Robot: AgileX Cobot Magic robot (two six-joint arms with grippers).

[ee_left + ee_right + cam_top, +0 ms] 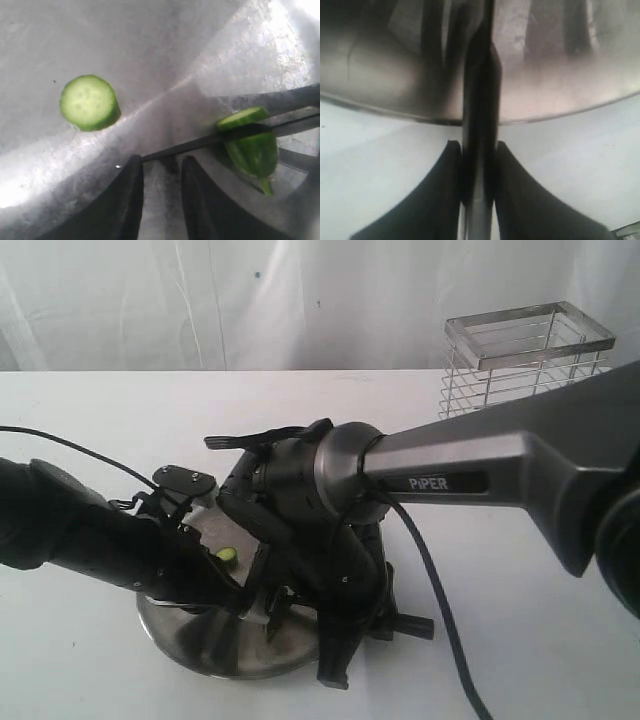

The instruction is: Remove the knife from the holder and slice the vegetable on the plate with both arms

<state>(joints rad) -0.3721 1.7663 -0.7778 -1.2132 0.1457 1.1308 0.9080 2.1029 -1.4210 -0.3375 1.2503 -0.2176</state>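
Observation:
The steel plate lies near the table's front, with both arms bent over it. The green vegetable rests on the plate with its stem end showing. The knife's dark blade lies across the vegetable, and a pale cut face stands just beyond it. A round cut slice lies apart on the plate; the slice also shows between the arms. My left gripper is open beside the vegetable, with bare plate between its fingers. My right gripper is shut on the knife at its handle, over the plate's rim.
The wire holder stands at the back right of the white table. The grey PiPER arm segment stretches from the right edge toward the plate. A black cable trails down to the front edge.

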